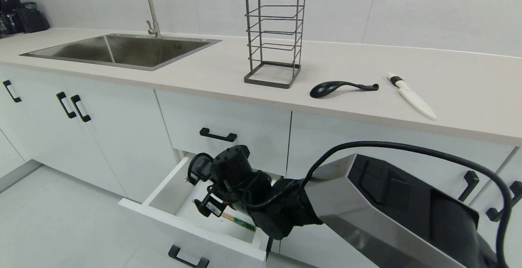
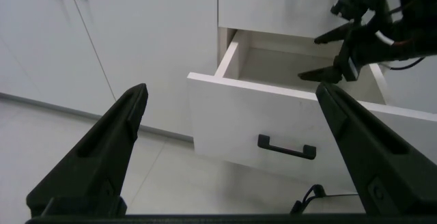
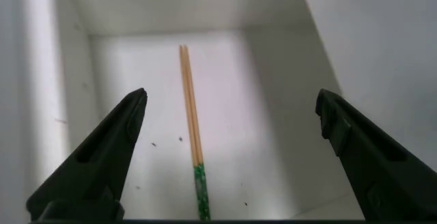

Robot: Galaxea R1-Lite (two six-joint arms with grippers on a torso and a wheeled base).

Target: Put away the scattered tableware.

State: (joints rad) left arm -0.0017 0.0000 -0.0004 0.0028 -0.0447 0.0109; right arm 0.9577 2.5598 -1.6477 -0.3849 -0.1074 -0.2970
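Right tool (image 3: 229, 152) is hanging just above the open white drawer (image 1: 185, 226), its black fingers standing wide apart and gripping nothing. Directly beneath it, a pair of pale wooden chopsticks with green-patterned ends (image 3: 193, 125) is lying flat on the drawer floor, both sticks side by side and touching.

Up on the pale counter (image 1: 204, 66), a black spoon with a curved handle (image 1: 340, 87) and a white knife with a black band (image 1: 410, 96) are lying loose, near each other and just beside a tall dark wire rack (image 1: 274, 31).

Left tool (image 2: 232, 159) is hovering in front of the drawer, also spread apart and carrying nothing.

Judging by this, the job is looking partly done: the chopsticks are sitting in storage, while the spoon and knife are waiting to be collected.
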